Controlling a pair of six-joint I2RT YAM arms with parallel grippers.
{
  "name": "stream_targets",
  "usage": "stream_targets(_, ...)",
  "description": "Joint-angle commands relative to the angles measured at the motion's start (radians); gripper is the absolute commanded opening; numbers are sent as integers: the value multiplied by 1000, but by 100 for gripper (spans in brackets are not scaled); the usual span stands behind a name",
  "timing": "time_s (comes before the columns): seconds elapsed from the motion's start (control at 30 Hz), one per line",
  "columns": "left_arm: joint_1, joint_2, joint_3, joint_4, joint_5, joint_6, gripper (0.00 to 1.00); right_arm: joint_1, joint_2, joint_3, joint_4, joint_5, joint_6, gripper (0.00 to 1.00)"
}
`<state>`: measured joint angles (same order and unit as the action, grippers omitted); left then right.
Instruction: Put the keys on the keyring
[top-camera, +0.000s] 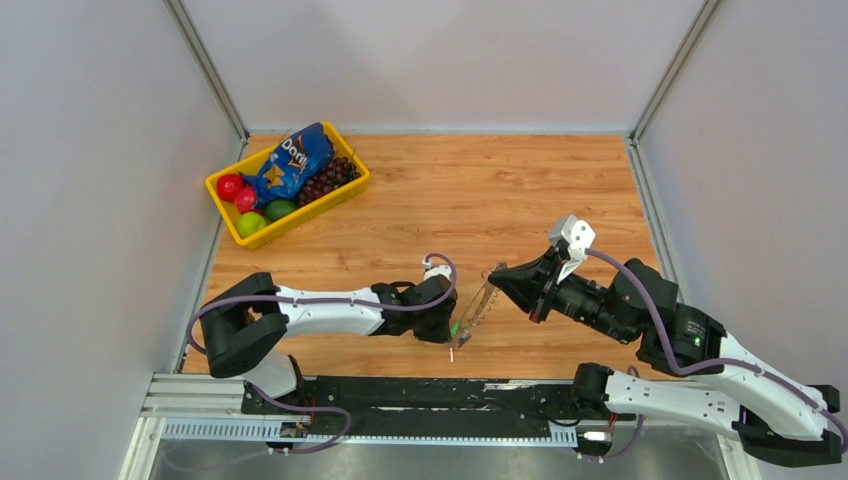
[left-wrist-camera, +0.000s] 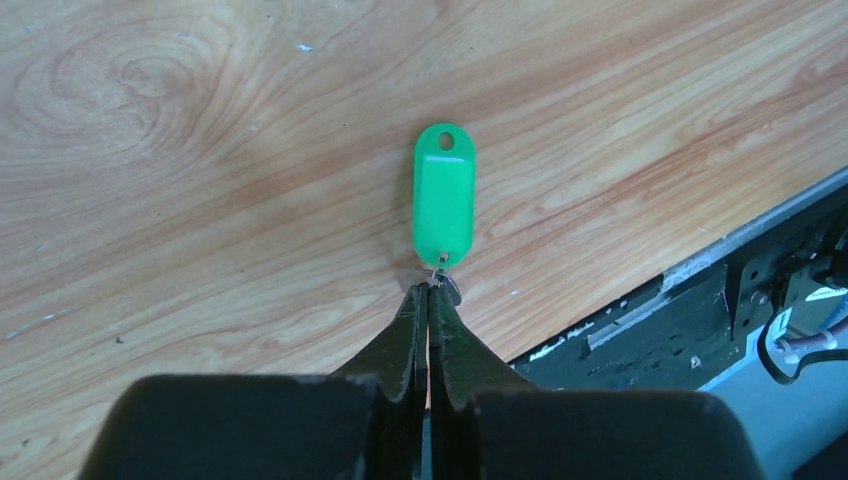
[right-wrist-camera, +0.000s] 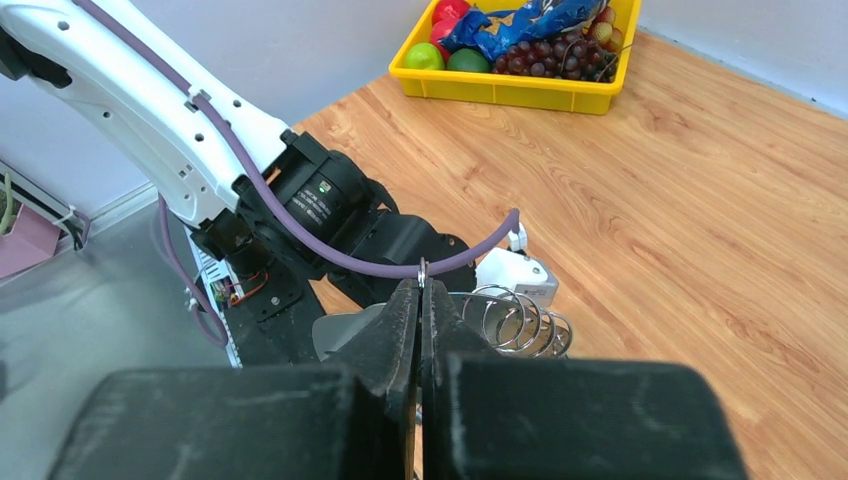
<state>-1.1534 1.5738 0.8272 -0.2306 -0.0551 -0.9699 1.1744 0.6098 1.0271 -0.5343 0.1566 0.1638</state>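
Near edge: black rail along the table, with both arm bases on it.
Far left: yellow tray of fruit and a blue snack bag, well apart from the work and not part of this job.
Left gripper: fingers pressed together with no gap showing, pinching the bit of metal at the near end of the tag. It sits low over the wood, reaching rightward toward mid-table.
Keys: held at the left fingertips. From the left wrist only the green tag shows plainly — it juts straight out past the fingertips, its long axis in line with them. Whether it touches the wood I cannot tell, and the dark keys themselves are mostly hidden.
Keyring: just right of the left fingertips, between the two grippers. From above, the hoop slants from its far-right end at the right fingers down to its near-left end beside the keys. Touching or just apart — I cannot tell.
Right gripper: closed on the thin wire of the hoop, the silver fringe bunched just right of the fingers.
What the move turns on: likely bringing the hoop's open end to the keys' small loop, leftward of the right fingers. The left arm already holds the keys.
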Motion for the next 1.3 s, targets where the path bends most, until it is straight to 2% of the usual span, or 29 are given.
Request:
stream_targets(0.0,-9,-85,10,-28,-22,97,0,-5,5,0,67,-28,4,0)
stream_targets(0.23,-9,-218,34,-110,20,305,0,-4,-12,38,15,-72,-27,0)
stream_targets(0.5,-9,-423,61,-175,162,500,0,-4,-4,118,-67,-219,-119,0)
stream_targets(0.73,-9,-578,107,-244,250,621,0,-4,27,176,-76,-415,-199,0)
stream_targets(1.03,-9,-740,138,-206,241,749,0,-4,109,192,-40,-593,-210,0)
stream_targets(1.27,-9,-821,95,-103,198,861,0,-3,136,168,34,-608,-125,0)
